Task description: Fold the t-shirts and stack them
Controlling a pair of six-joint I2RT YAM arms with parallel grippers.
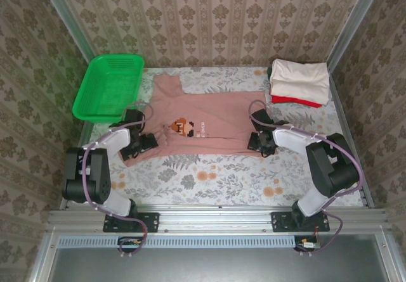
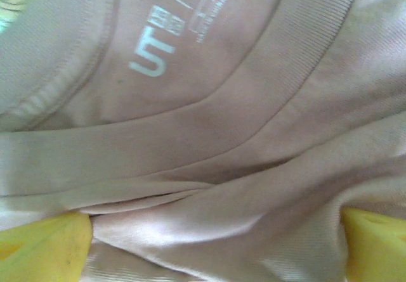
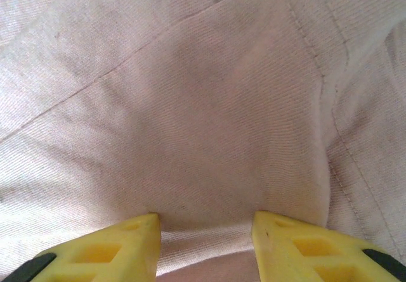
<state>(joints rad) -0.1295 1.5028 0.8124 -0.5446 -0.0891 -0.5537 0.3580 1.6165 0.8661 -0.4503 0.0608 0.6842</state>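
Find the dusty-pink cotton t-shirt [image 1: 203, 127] spread on the desk [image 1: 209, 180], collar [image 2: 304, 73] at 9 o'clock, cream and red folded shirts [image 1: 299, 82] at 1 o'clock. With left tool [image 2: 216, 231] released wide over the collar and right tool [image 3: 206, 231] part open over the pink cloth, pinch the collar rib squarely, then lift both ends evenly.

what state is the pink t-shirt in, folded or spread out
Spread out: the pink t-shirt lies flat across the table, chest print facing up, one sleeve sticking out toward the back wall.
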